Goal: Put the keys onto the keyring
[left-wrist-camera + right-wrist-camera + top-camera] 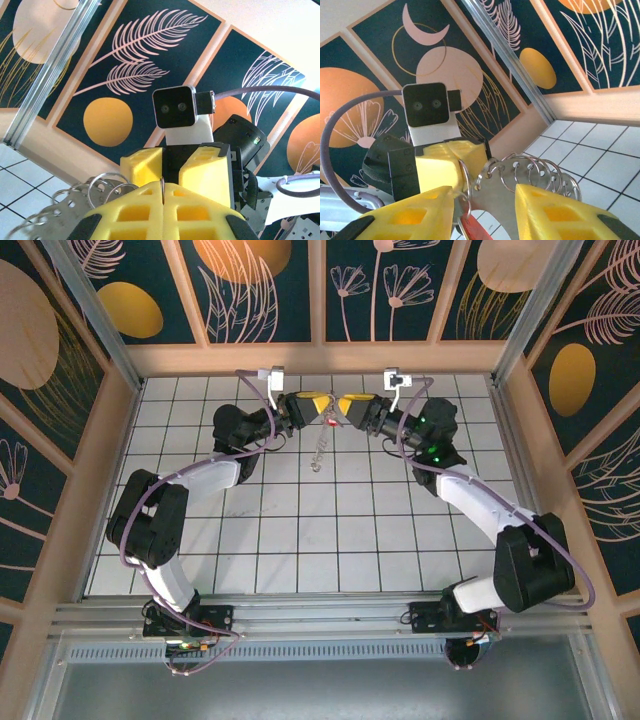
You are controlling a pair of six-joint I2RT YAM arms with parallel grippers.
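Both grippers meet tip to tip above the back of the table. My left gripper [322, 408] [163, 192] is shut on a thin ring of the keyring [102, 182]. From that ring a grey metal strip with several rings hangs down toward the tiles [320, 452] [530, 167]. The key [331, 422] [476, 231] has a red head and sits just under the meeting point. It hangs beyond and below the fingertips of my right gripper [343, 406] [482, 192]. Those jaws stand apart, and they do not press the key.
The white tiled floor [330, 530] stretches toward the arm bases. A wooden rail and patterned wall panels [320, 358] run right behind the grippers. Aluminium posts [100, 320] stand at the back corners.
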